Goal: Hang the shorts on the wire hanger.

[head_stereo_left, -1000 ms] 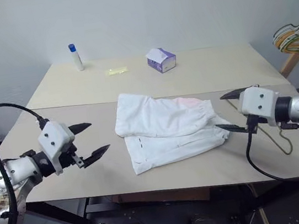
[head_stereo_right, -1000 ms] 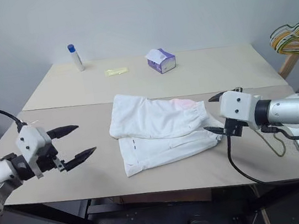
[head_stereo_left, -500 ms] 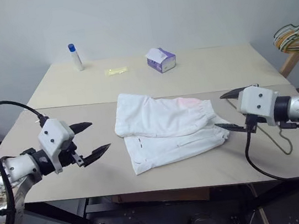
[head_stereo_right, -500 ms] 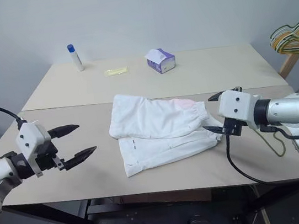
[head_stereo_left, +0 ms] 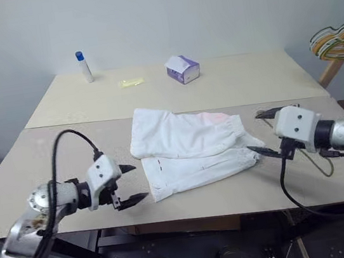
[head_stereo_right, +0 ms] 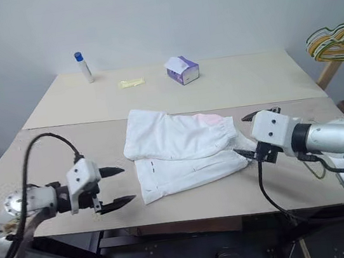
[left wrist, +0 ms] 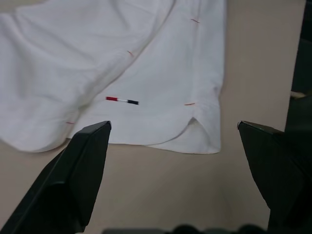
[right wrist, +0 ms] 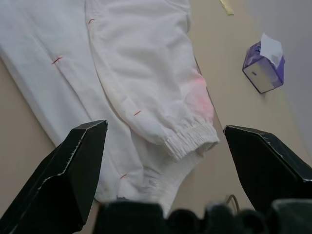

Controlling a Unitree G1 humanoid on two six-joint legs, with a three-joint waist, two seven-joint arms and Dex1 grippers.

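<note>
The white shorts [head_stereo_left: 188, 149] lie crumpled in the middle of the near table [head_stereo_left: 65, 144], their gathered waistband toward my right gripper and a faint pink patch [right wrist: 199, 95] near it. My left gripper [head_stereo_left: 139, 182] is open and low over the table, just left of the shorts' hem corner [left wrist: 197, 134] and apart from it. On the other side my right gripper [head_stereo_left: 254, 133] is open at the waistband end, with nothing between its fingers. A bit of the thin wire hanger [head_stereo_left: 328, 170] lies on the table beside my right arm, mostly hidden behind it.
At the back of the far table stand a purple-and-white tissue box [head_stereo_left: 183, 69] and a white bottle with a blue cap [head_stereo_left: 83, 66], with a yellow scrap [head_stereo_left: 131, 82] between them. A bunch of coloured hangers [head_stereo_left: 339, 38] hangs past the right edge.
My left gripper has dropped lower and swung right, closer to the shorts' hem corner. The right gripper has stayed where it was. Both have kept open.
</note>
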